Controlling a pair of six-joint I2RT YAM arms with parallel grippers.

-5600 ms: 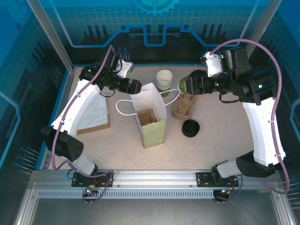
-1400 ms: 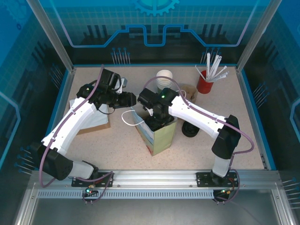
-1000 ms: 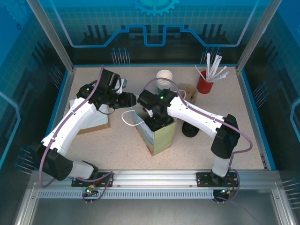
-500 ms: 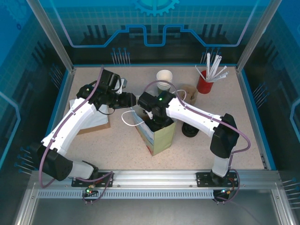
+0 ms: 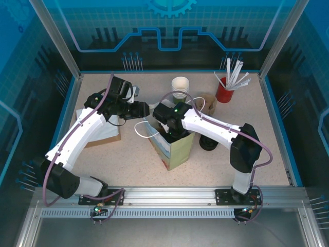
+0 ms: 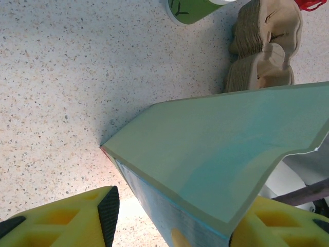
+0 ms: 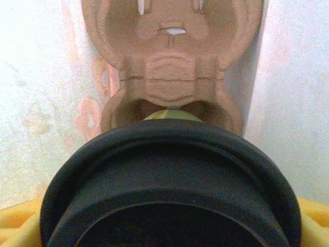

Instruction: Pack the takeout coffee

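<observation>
Now, inside the bag, our right hand grasps the takeout coffee above the pulp tray; left hand released.

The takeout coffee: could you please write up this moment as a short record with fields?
takeout coffee: black lid up, olive cup beneath, at a pocket of the cardboard carrier; whether seated, unclear
carrier: inside the paper bag
right end effector: down in the bag, shut on the coffee's lid
left end effector: jaws apart, straddling the bag's top edge
outside the bag: stacked cups, red cup of straws, black lids
</observation>
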